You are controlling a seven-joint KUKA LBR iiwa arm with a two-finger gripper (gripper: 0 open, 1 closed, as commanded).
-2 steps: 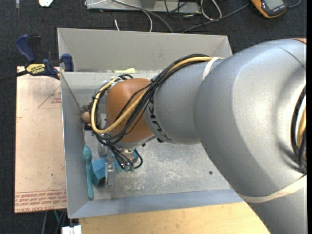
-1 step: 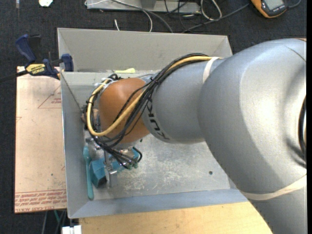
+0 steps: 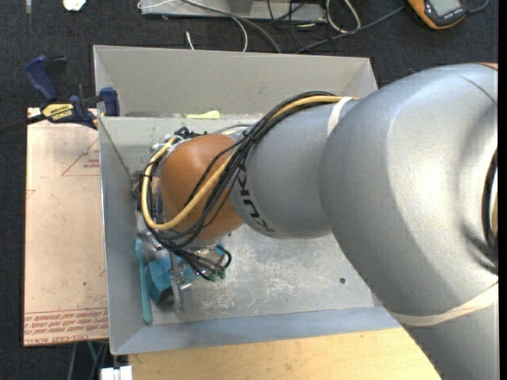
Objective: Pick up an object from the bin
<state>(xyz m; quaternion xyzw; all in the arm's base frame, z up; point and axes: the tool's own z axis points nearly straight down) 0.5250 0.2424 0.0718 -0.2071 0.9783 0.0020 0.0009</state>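
**Gripper low in the bin's near left corner, beside a teal tool**

The arm (image 3: 317,172) reaches across the grey metal bin (image 3: 277,311) from the right. Its orange wrist cover (image 3: 198,188) and looped black and yellow cables (image 3: 170,220) hide most of the left half of the floor. The gripper (image 3: 181,282) hangs below the cover, close to the floor near the left wall and the near left corner. Whether it is spread or pressed together cannot be told, since the wrist and wiring block the sight of it.

Just beside the gripper, on its left, lies a teal plastic tool (image 3: 150,279). It is a long thin piece with a wider block partway along. Its long axis runs along the left wall, from the middle of that wall toward the near left corner. Whether the gripper touches it cannot be told.

A small yellow scrap (image 3: 203,115) lies at the far wall, well apart. The floor toward the near right corner is bare.
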